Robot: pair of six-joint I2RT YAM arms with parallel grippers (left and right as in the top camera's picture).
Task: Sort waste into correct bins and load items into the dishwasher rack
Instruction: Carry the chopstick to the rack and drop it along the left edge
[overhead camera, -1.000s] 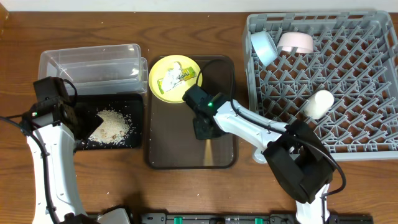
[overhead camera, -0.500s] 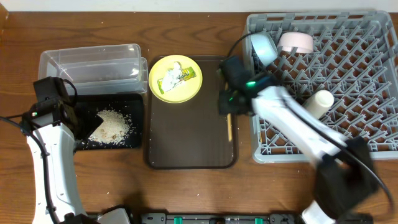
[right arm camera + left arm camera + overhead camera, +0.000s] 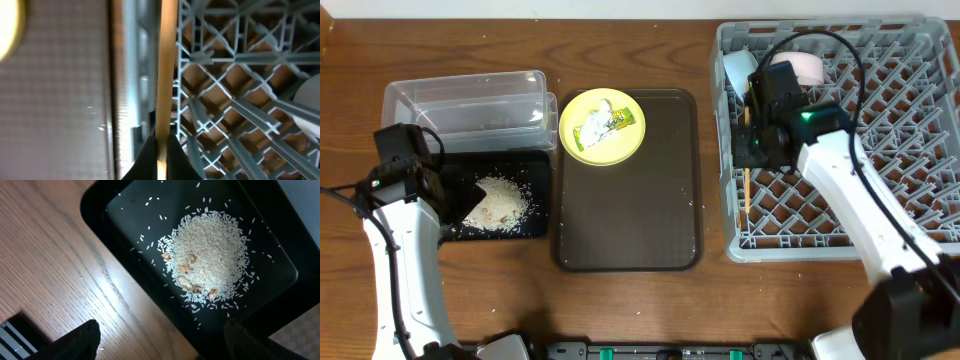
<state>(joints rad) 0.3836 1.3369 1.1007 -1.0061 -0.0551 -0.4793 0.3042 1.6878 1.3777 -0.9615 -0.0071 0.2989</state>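
Two bowls already stand in the rack [image 3: 880, 100]: the blue bowl [image 3: 740, 72] and the pink bowl [image 3: 796, 66], side by side at its far left corner. A heap of rice [image 3: 501, 200] with a few brown bits lies in the black tray [image 3: 525, 228], so that part of the waste looks sorted. The clear tub [image 3: 465, 100] beside it appears empty.

What is left, by my reading: the yellow plate [image 3: 578, 140] sits at the far left corner of the brown serving tray [image 3: 625, 200], with the green-and-white wrapper [image 3: 604, 122] and some whitish scraps on it. The wrapper needs a bin and the plate needs racking. The cup cannot be seen; the right arm covers part of the rack.

The chopsticks [image 3: 745, 190] are the job in hand. The right gripper [image 3: 161, 150] is pinched tight on them, fingers [image 3: 148, 156] pressed against the wood on both sides. They hang along the inside of the rack's left wall, over the grid; whether their ends touch the floor of the rack I cannot tell.

The left gripper [image 3: 160, 330] hovers over the near edge of the black tray, spread wide and holding nothing.
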